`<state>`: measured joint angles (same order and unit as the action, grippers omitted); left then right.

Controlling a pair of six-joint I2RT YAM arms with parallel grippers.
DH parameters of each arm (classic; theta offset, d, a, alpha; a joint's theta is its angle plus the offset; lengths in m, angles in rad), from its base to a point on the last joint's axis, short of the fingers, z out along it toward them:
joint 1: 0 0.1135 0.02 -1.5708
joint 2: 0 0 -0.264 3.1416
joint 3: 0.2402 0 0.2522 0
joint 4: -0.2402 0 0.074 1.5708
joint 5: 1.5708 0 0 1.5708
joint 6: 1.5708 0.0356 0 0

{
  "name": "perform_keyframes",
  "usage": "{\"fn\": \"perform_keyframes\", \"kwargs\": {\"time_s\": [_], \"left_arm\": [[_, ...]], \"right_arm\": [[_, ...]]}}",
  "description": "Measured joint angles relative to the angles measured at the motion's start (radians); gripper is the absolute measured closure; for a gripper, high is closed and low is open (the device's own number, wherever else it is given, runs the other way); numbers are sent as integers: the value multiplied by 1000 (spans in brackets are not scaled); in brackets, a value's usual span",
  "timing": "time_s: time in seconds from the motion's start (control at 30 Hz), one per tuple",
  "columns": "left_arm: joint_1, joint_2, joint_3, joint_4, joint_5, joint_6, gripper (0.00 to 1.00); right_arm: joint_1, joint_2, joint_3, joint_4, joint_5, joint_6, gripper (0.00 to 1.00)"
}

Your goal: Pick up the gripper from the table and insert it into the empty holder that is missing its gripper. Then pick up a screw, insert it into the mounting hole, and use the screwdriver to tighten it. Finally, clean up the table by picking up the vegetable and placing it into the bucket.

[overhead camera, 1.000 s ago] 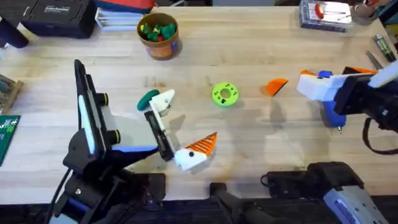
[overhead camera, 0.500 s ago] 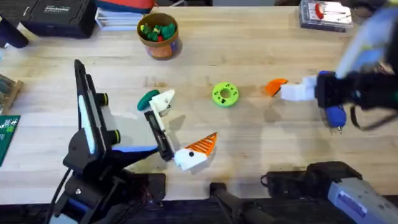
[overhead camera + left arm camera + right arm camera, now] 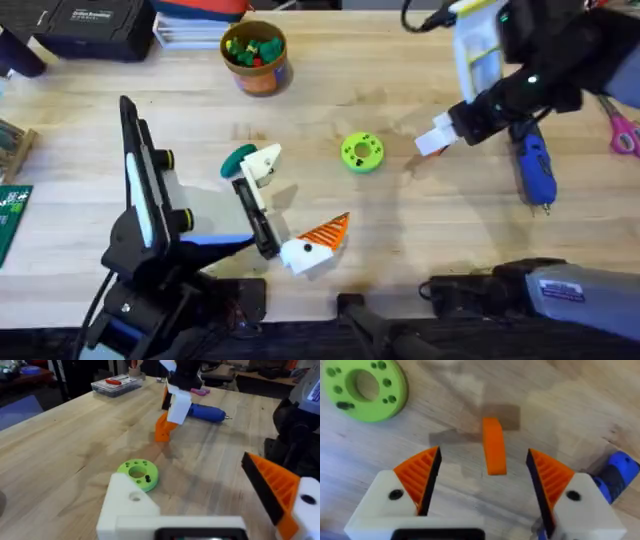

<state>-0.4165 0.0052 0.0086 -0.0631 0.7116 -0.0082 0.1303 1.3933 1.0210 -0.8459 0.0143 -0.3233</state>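
Orange loose gripper [image 3: 494, 446] lies on the table toward its right edge, centred between the right gripper's [image 3: 482, 480] wide-spread fingers. Recommended: descend straight and close squarely across the wedge's narrow sides before lifting.

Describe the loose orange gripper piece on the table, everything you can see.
The gripper is a small orange plastic wedge, smooth and slightly curved on the side facing up. It lies on the bare wooden table between the right gripper's open jaws, touching neither. The green disc sits off to one side, the blue screwdriver to the other.
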Motion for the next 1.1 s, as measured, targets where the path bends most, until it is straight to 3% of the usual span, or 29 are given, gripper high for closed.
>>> {"fn": "perform_keyframes", "kwargs": {"time_s": [0.17,0.5,0.57,0.67,0.9,1.1], "left_arm": [[0,0,0,0,0,0,16],[0,0,0,0,0,0,15],[0,0,0,0,0,0,16],[0,0,0,0,0,0,15],[0,0,0,0,0,0,14],[0,0,0,0,0,0,16]], "right_arm": [[0,42,0,2,8,-25,139],[0,42,0,2,50,-40,610],[0,42,0,5,50,-42,722],[0,42,1,9,53,-43,972],[0,12,19,-48,52,-21,987],[-7,-218,62,-49,22,37,988]]}}
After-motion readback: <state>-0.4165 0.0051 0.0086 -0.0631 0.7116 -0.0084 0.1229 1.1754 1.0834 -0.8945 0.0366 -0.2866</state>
